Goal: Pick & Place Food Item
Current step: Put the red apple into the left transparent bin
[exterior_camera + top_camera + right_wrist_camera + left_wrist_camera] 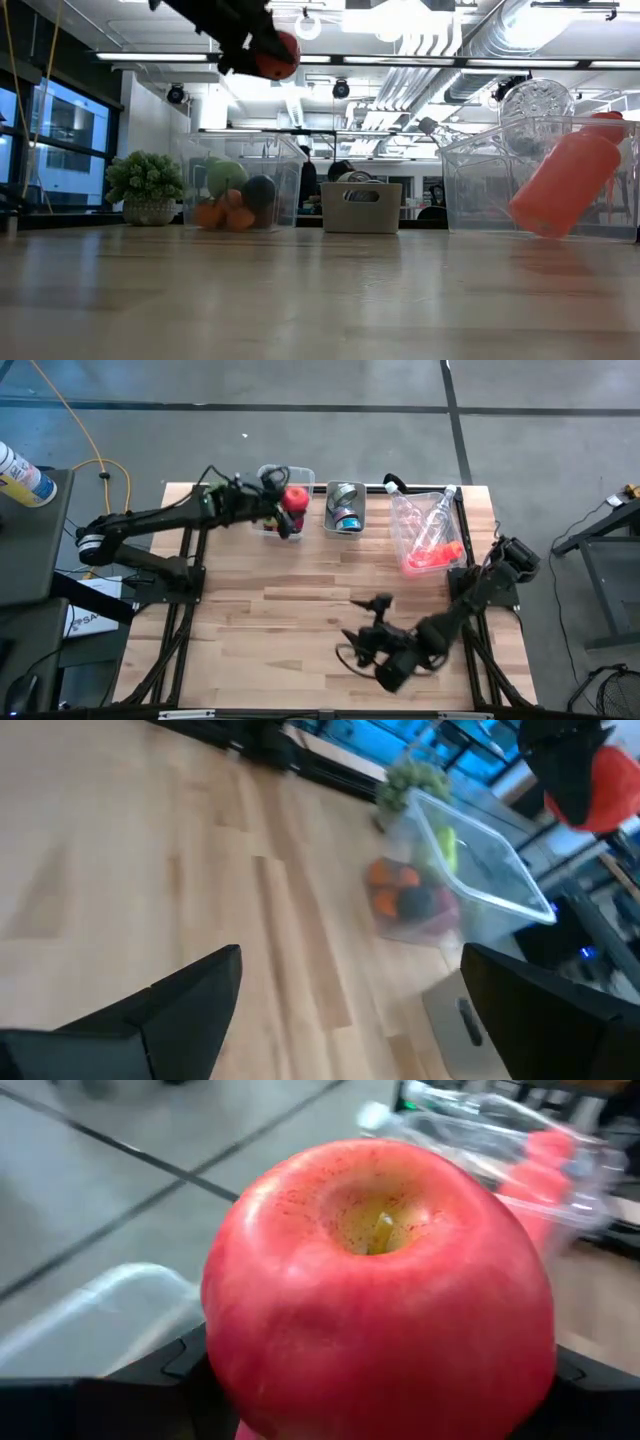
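The left gripper [292, 510] has the red apple [296, 497] pinched between its jaws, and it hangs high above the bench [300, 610], right over the near edge of the clear fruit bin [305, 475]. From table height the apple [277, 54] rides up near the ceiling lights, well clear of the bin [240, 185] below it, where orange, green and dark fruits sit heaped against the wall. The left wrist camera is filled by the apple [380, 1295]: stem dimple facing out, speckled red skin, dark jaws pressed to it on both sides low down. Nothing between jaws and fruit, a full grip.

Beside the fruit bin, farther from the left jaws, stands a small grey bin [346, 510] holding cans, and past that a larger clear bin [425, 530] with an orange bottle [435, 555] and a clear bottle tipped inside it.

The right gripper [375, 635] moves high over the near part of the bench, well apart from all three bins, its jaws spread wide with nothing between them. Its wrist camera looks along bare wooden planks [150, 870] between the two dark fingers [190, 995] toward the fruit bin [470, 885], with the apple [605, 785] in the other arm's grip showing red above it.
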Robot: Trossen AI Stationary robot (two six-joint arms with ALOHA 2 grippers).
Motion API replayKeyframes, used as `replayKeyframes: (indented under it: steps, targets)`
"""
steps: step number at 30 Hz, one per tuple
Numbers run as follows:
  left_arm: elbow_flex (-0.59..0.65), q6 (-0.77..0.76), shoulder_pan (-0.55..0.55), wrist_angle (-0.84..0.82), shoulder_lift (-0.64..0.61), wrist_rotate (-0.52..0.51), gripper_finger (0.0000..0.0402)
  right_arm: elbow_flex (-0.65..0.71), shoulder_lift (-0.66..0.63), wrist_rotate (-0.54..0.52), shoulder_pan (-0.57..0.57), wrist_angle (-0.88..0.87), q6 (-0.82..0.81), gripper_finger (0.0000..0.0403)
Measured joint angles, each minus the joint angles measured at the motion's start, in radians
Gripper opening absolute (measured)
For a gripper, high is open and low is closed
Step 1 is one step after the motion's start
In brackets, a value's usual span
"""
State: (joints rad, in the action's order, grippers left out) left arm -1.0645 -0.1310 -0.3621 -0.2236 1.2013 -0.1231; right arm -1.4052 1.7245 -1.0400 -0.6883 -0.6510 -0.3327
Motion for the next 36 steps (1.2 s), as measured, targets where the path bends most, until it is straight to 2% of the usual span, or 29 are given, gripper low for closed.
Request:
replayKeyframes:
  steps: [3,9,12,18,22,36]
  targets:
    - [0.000,0.041,-0.070,0.012,0.003,0.017,0.0290,0.000,0.000,0.032,0.071,-0.002,-0.007,0.0366]
    - [0.000,0.083,-0.173,0.022,0.027,0.049,0.0295,0.000,0.000,0.273,0.189,-0.004,-0.014,0.0366]
    - [0.000,0.014,-0.202,-0.020,0.054,0.066,0.0297,0.000,0.000,0.351,0.229,-0.001,-0.027,0.0366]
    - [0.000,-0.023,-0.213,-0.073,0.094,0.029,0.0298,0.000,0.000,0.359,0.264,0.005,-0.063,0.0366]
    - [0.000,0.074,-0.210,-0.135,0.111,0.027,0.0299,0.000,0.000,0.366,0.265,0.004,-0.063,0.0366]
    - [0.000,0.090,-0.195,-0.176,0.131,0.016,0.0302,0.000,0.000,0.390,0.263,-0.054,-0.056,0.0366]
